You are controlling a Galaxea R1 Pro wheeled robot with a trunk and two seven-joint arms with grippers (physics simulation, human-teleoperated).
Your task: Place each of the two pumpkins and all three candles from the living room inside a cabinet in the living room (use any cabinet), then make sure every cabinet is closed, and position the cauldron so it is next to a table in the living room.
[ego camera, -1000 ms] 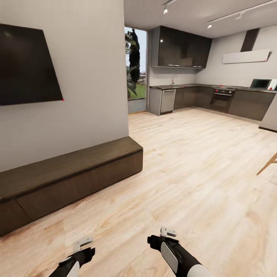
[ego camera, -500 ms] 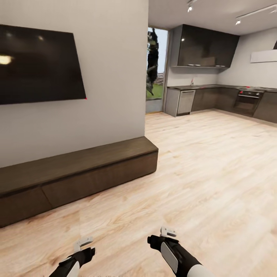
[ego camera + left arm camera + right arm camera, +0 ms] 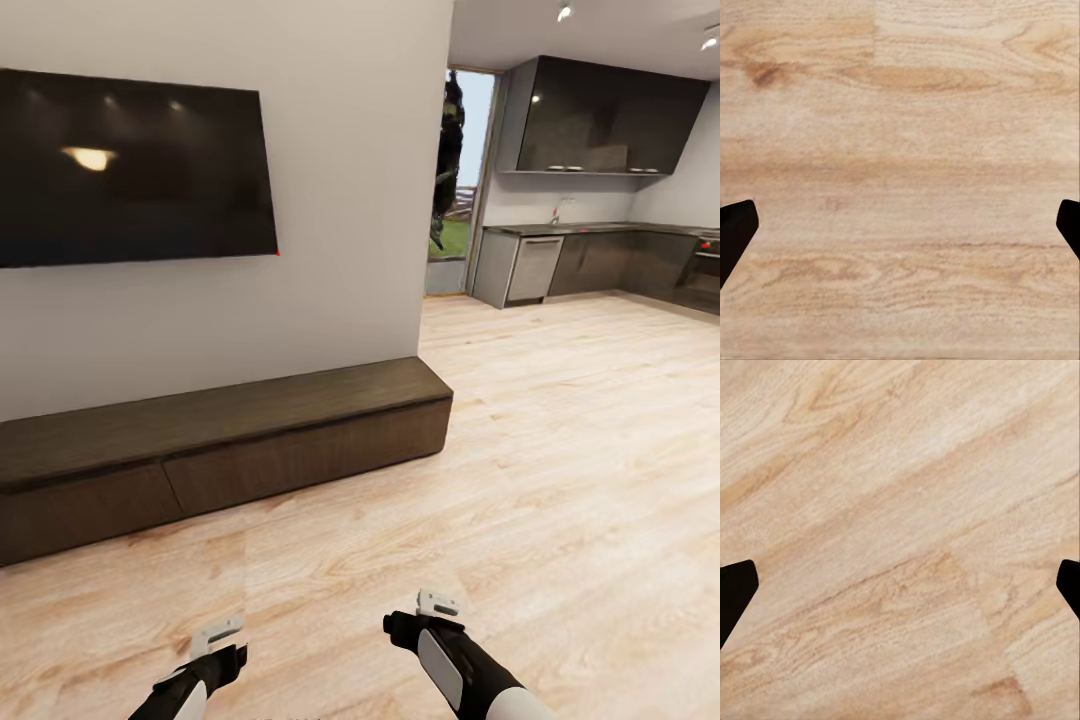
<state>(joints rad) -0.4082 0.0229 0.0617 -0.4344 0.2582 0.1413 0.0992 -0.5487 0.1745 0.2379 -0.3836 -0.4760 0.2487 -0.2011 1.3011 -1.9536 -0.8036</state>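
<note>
My left fingers (image 3: 900, 225) were spread wide, the two dark tips (image 3: 735, 232) at opposite edges of the left wrist view, and they held nothing; only the pale wooden floor (image 3: 900, 135) lay between them. My right fingers (image 3: 900, 585) were spread just as wide, one tip (image 3: 735, 592) at each edge of the right wrist view, also with nothing in them and touching nothing, bare floor planks beneath. In the head view both my arms hung low over the floor, the left gripper (image 3: 217, 634) and the right gripper (image 3: 437, 603) well apart from each other.

The nearest cabinet (image 3: 220, 440) was the long, low, dark brown unit standing on the floor against the white wall, ahead of me and to my left, its front closed and its flat top bare. Above it hung one black television (image 3: 130, 165). Further off to the right I saw the kitchen with its dark grey cabinets (image 3: 600, 115) and a glass door (image 3: 455, 170) giving onto greenery.
</note>
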